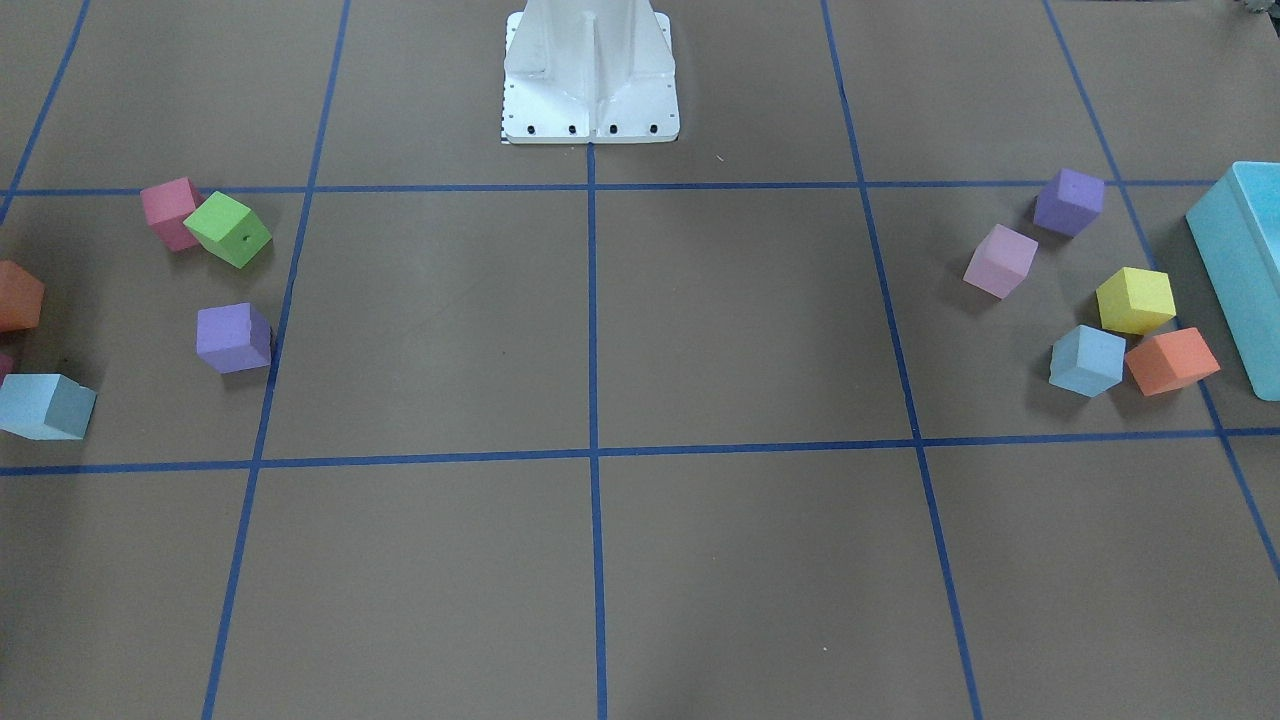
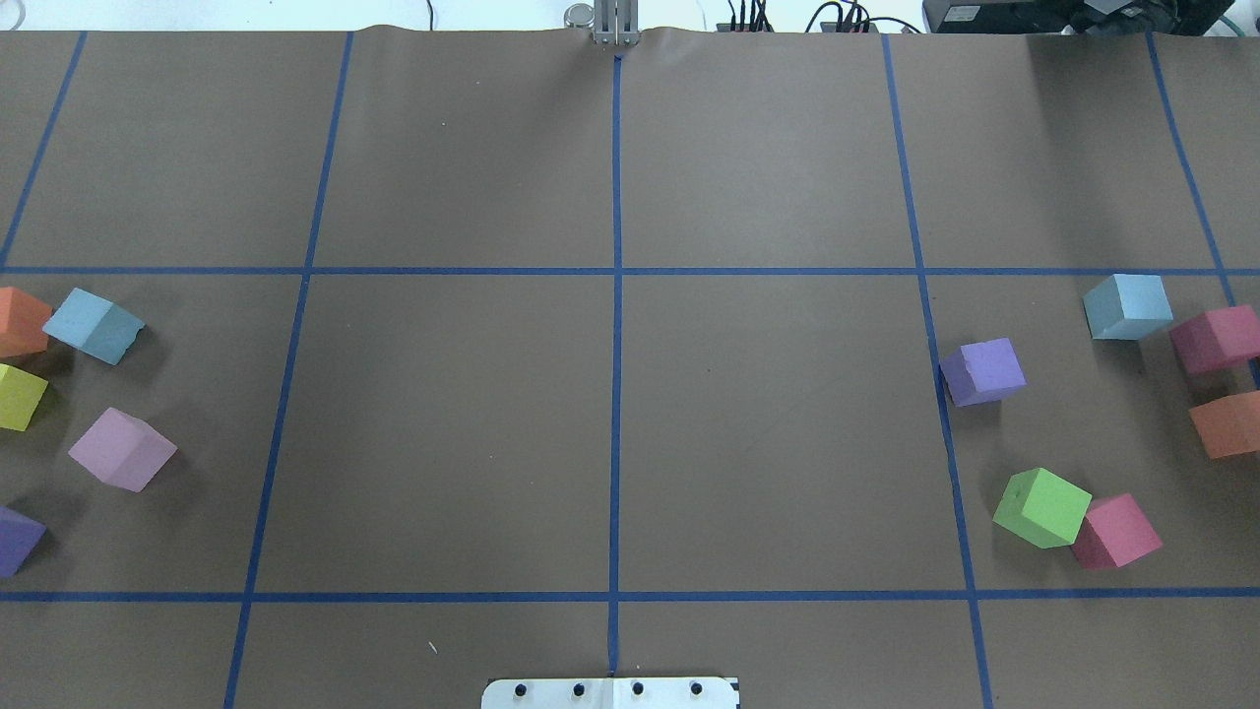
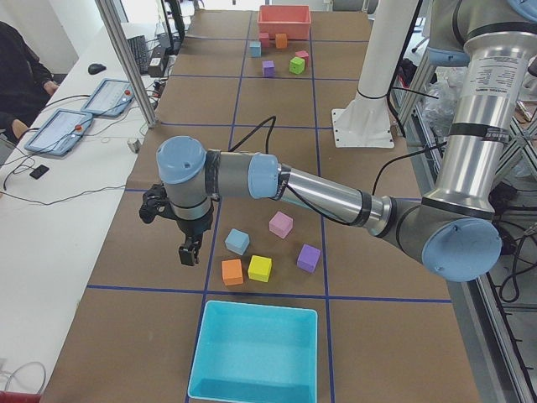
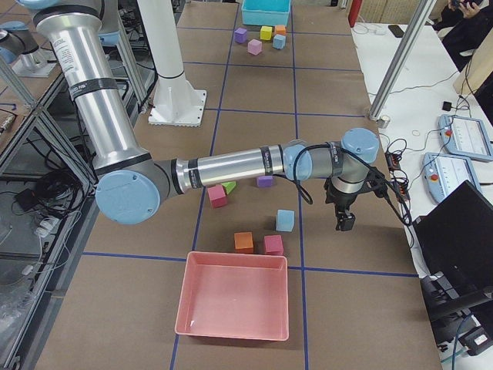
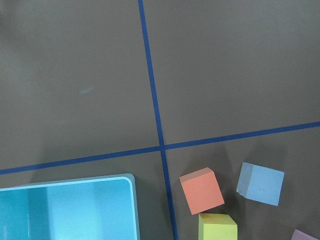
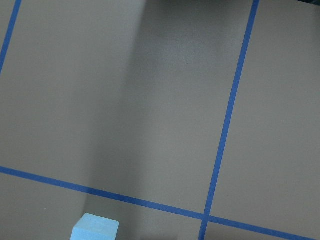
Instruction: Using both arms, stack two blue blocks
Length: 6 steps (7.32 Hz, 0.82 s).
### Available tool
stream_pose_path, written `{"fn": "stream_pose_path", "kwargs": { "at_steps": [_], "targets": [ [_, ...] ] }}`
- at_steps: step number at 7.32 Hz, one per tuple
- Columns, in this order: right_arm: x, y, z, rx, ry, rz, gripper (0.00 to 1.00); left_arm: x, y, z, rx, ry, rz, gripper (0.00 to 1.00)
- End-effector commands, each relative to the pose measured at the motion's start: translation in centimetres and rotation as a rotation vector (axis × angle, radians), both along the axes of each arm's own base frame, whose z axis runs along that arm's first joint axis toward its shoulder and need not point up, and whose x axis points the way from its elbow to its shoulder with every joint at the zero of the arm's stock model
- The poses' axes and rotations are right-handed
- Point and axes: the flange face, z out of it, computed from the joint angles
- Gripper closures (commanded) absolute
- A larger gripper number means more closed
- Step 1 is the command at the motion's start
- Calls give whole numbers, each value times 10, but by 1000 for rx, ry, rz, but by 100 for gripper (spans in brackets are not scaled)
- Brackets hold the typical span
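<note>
One blue block [image 1: 1087, 360] lies on the robot's left side among other cubes; it also shows in the overhead view [image 2: 94, 325], the exterior left view [image 3: 237, 242] and the left wrist view [image 5: 260, 183]. The other blue block [image 1: 45, 406] lies on the right side, seen too in the overhead view [image 2: 1128, 306], the exterior right view [image 4: 285, 220] and the right wrist view [image 6: 95, 227]. My left gripper [image 3: 191, 250] hangs above the table beside its block, on the operators' side. My right gripper [image 4: 344, 223] hangs likewise beside its block. Both show only in the side views, so I cannot tell whether they are open or shut.
A turquoise bin [image 3: 256, 353] stands at the table's left end, a red bin [image 4: 233, 301] at the right end. Orange [image 5: 201, 190], yellow [image 1: 1135, 300], pink [image 1: 1000, 260] and purple [image 1: 1069, 201] cubes lie near the left block. Purple [image 2: 982, 371], green [image 2: 1041, 507] and red [image 2: 1115, 532] cubes lie near the right one.
</note>
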Motion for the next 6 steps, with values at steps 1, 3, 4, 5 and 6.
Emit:
{"fn": "stream_pose_path", "kwargs": {
  "at_steps": [1, 3, 4, 5, 6],
  "targets": [
    [0, -1, -3, 2, 6, 6, 0, -4, -1, -3, 3, 0, -8, 2],
    [-10, -1, -24, -6, -3, 44, 0, -5, -1, -5, 9, -1, -8, 2],
    [-15, 2, -43, -19, -23, 85, 0, -4, -1, -7, 12, -2, -8, 2],
    [-59, 3, -45, -50, -17, 47, 0, -4, 0, -8, 14, -2, -8, 2],
    [-61, 10, -38, -67, -29, 56, 0, -4, 1, -8, 15, -2, -8, 2]
  ]
}}
